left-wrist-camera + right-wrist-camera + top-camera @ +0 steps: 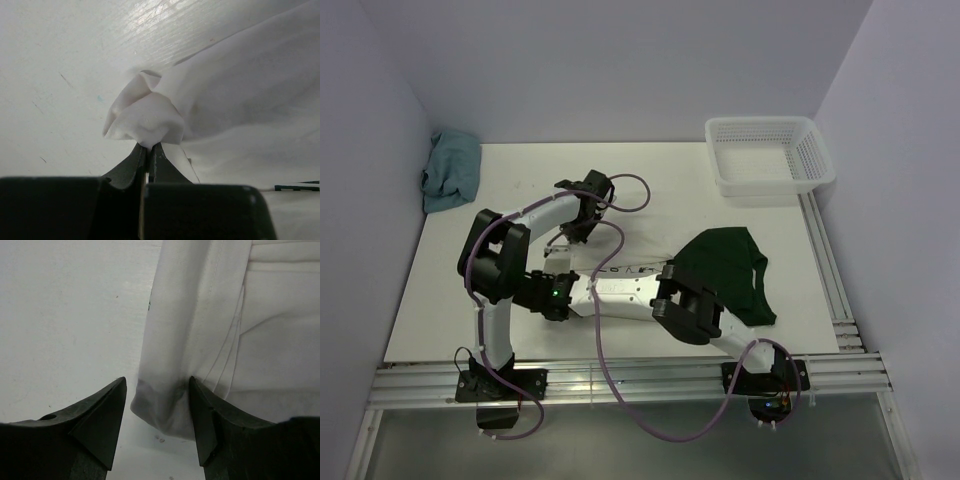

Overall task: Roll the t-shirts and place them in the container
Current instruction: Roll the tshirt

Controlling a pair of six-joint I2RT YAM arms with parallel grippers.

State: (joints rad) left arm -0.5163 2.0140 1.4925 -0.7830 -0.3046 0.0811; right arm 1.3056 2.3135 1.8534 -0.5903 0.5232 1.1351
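While left arm (535, 212) pinches the t-shirt (150, 122), right arm (625, 290) stretches low.

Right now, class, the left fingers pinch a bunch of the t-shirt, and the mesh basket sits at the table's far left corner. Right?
No. The top view shows the mesh basket at the far right corner. The left fingers do pinch a bunch of the t-shirt.

t-shirt (725, 270) mostly hidden under both arms (620, 292) from above, chest print (632, 269) too small to read
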